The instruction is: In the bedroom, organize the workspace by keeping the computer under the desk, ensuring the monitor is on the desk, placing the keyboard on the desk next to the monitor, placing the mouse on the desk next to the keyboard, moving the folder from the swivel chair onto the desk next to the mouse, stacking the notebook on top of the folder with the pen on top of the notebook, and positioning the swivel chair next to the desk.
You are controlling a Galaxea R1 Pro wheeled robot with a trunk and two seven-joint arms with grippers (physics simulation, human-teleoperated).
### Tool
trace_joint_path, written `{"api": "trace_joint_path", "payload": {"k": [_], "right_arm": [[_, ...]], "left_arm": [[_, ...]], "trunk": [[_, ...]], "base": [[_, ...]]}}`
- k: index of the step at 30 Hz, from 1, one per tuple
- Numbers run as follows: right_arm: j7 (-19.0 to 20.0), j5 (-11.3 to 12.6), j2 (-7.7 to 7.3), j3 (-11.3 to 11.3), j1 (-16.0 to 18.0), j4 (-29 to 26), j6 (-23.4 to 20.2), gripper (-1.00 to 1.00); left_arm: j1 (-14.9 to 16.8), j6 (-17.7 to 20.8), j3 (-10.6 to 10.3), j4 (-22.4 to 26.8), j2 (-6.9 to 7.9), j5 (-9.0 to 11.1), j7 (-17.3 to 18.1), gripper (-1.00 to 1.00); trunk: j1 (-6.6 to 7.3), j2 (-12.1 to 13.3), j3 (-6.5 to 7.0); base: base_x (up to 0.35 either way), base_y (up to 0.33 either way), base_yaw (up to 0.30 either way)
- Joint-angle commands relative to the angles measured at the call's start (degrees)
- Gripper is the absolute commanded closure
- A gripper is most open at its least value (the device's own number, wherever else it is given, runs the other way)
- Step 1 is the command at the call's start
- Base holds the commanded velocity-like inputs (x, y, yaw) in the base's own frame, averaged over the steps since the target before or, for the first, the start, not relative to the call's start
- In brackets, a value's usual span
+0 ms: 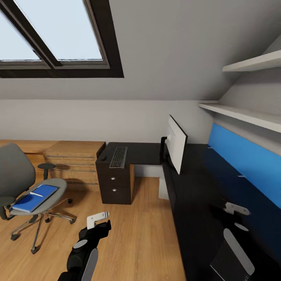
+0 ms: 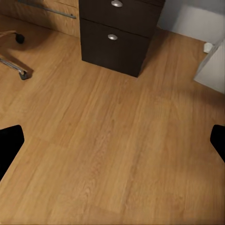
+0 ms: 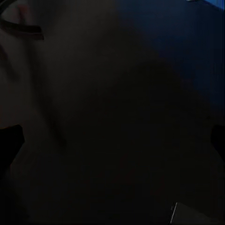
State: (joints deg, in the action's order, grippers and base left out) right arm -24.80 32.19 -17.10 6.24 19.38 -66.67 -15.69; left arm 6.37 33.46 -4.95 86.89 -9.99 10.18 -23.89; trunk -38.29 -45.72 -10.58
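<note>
The grey swivel chair (image 1: 15,171) stands at the left on the wooden floor. On its seat lies the blue folder (image 1: 37,196) with the white pen (image 1: 36,194) across it; the notebook I cannot tell apart from it. The black desk (image 1: 195,195) runs along the right wall and turns left at the back. The keyboard (image 1: 118,157) lies on that back wing, a small dark mouse (image 1: 104,158) just left of it. The monitor (image 1: 176,144) stands at the desk's corner. The pale computer (image 1: 163,189) sits under the desk. My left gripper (image 1: 100,219) hangs open over the floor. My right gripper (image 1: 235,210) is open over the desktop.
A black drawer unit (image 1: 115,183) holds up the desk's back wing, also seen in the left wrist view as the drawer unit (image 2: 117,37). A low wooden cabinet (image 1: 74,160) stands behind the chair. White shelves (image 1: 249,115) and a blue panel (image 1: 249,164) line the right wall.
</note>
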Motion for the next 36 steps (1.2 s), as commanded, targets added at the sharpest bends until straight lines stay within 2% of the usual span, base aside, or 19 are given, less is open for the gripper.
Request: {"api": "trace_joint_path", "payload": {"k": [1, 7, 8, 16, 17, 23, 25, 36], "right_arm": [[0.3, 0.2, -0.3, -0.3, 0.4, 1.3, -0.1, -1.0], [3.7, -0.4, -1.32, -1.9, 5.3, 12.2, 0.3, -1.0], [6.4, -0.6, -1.58, -2.2, 9.3, 20.7, 2.2, -1.0], [10.4, -0.9, -1.62, -2.2, 14.7, 32.5, 3.5, -1.0], [10.8, -1.9, -1.62, -2.2, 15.7, 34.7, 3.5, -1.0], [11.1, -3.8, -1.59, -2.2, 18.0, 39.7, 3.5, -1.0], [11.7, -4.4, -1.59, -2.2, 19.8, 42.9, 3.3, -1.0], [12.5, -4.7, -2.12, -2.1, 21.9, 45.9, 0.7, -1.0]], "left_arm": [[0.0, 0.2, 0.0, 0.1, 0.01, 0.6, -0.5, -1.0], [0.0, 0.2, 1.7, 0.1, 0.05, 0.7, -0.5, -1.0], [0.0, 0.2, 2.6, 0.1, 0.06, 0.8, -0.5, -1.0], [0.0, 0.1, 3.1, 0.1, 0.06, 0.8, -0.5, -1.0], [0.0, 0.1, 3.1, 0.1, 0.06, 0.8, -0.5, -1.0], [0.0, 0.1, 3.1, 1.6, 0.0, 0.9, -0.5, -1.0], [0.0, 0.1, 3.1, 2.6, -0.01, 0.9, -0.5, -1.0], [0.0, 0.1, 3.1, 3.1, -0.01, 0.9, -0.5, -1.0]], "trunk": [[0.21, 0.3, 0.09], [1.53, 2.7, 1.17], [1.53, 2.7, 1.17], [1.53, 2.7, 1.17], [1.53, 2.7, 1.17], [1.53, 2.7, 1.17], [1.09, 1.9, 0.81], [-1.33, -2.5, -1.16]], "base": [[0.0, -0.039, 0.0], [0.0, -0.016, 0.0], [0.0, -0.003, 0.0], [0.0, -0.001, 0.0], [0.0, 0.0, 0.0], [0.0, 0.0, 0.0], [0.0, 0.0, 0.0], [0.0, 0.0, 0.0]]}}
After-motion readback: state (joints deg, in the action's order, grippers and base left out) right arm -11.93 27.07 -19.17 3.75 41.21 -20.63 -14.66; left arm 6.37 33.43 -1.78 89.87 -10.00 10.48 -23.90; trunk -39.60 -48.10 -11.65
